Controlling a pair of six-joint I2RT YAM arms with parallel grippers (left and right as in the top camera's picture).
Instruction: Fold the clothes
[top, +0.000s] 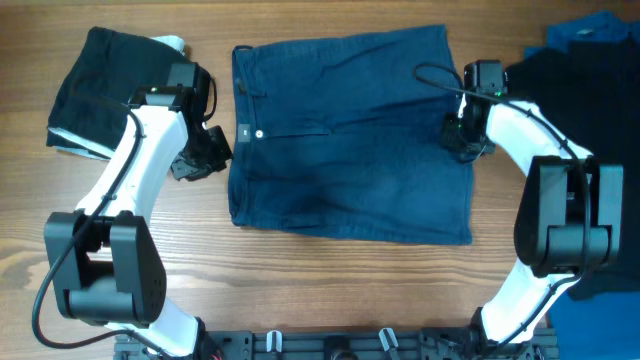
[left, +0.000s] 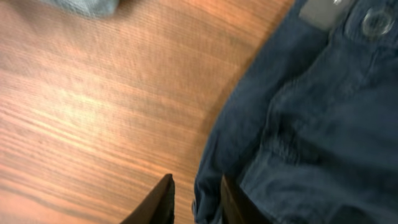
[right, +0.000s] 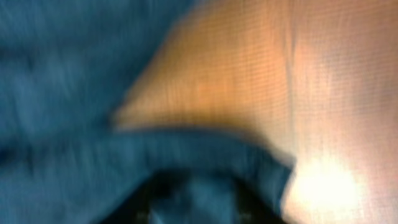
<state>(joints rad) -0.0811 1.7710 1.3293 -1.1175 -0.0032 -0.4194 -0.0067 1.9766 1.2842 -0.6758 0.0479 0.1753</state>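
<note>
While the navy garment (top: 350, 130) lies flat on the table (top: 300, 290), the left end effector (left: 194, 190) hovers beside its waistband edge, fingers apart. At the hem, the right end effector (top: 466, 138) is low and open. Both are still opening; next, clamp, lift and fold across.

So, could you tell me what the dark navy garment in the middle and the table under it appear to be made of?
The navy garment looks like denim or similar heavy cotton: matte, with stitched seams and a pale button. The table looks like wood or wood-look laminate: tan, streaked grain, slight sheen.
</note>
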